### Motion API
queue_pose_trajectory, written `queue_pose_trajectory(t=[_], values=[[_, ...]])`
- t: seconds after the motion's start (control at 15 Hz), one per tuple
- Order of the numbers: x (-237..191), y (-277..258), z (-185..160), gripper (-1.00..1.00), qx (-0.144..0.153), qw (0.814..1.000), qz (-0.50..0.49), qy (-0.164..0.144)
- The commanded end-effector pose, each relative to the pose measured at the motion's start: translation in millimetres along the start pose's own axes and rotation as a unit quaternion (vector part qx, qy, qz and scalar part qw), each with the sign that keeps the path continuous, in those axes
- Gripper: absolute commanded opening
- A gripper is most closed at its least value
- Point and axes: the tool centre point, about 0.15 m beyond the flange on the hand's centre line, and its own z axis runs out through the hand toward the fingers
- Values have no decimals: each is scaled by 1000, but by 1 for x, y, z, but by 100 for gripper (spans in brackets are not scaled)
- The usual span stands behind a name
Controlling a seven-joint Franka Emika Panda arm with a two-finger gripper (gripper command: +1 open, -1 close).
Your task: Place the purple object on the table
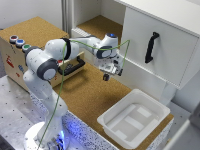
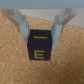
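The purple object (image 2: pixel 39 46) is a small dark purple cube with a yellow "E" on its face. In the wrist view it sits between my two fingers (image 2: pixel 22 25), which press against its upper sides. My gripper (image 1: pixel 106 74) is shut on the purple object (image 1: pixel 106 77) and holds it well above the brown cork table (image 1: pixel 85 95). This spot lies in front of the white cabinet, towards the middle of the exterior view.
A white plastic tray (image 1: pixel 114 134) stands on the table towards the exterior view's right. A white cabinet door with a black handle (image 1: pixel 151 47) rises behind the gripper. At the exterior view's left are a cork-topped box with coloured buttons (image 1: pixel 20 42) and a black-handled drawer (image 1: pixel 72 67).
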Motion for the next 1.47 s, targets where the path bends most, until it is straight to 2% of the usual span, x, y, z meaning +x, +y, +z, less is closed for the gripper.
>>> queue_pose_trajectory(t=[0.0, 0.27, 0.6, 0.8, 1.0, 1.13, 1.2, 1.4], values=[[-5, 34, 43, -100, 26, 999, 23, -11], [-4, 58, 83, -100, 25, 999, 17, -22], [9, 54, 98, -100, -30, 998, 42, -29], [17, 54, 111, -100, -40, 997, 67, -24], [27, 57, 123, -100, -28, 998, 59, -24], [24, 58, 119, -100, -23, 998, 61, -18], [23, 58, 118, 100, -24, 998, 59, -21], [13, 59, 109, 100, -8, 998, 55, -14]])
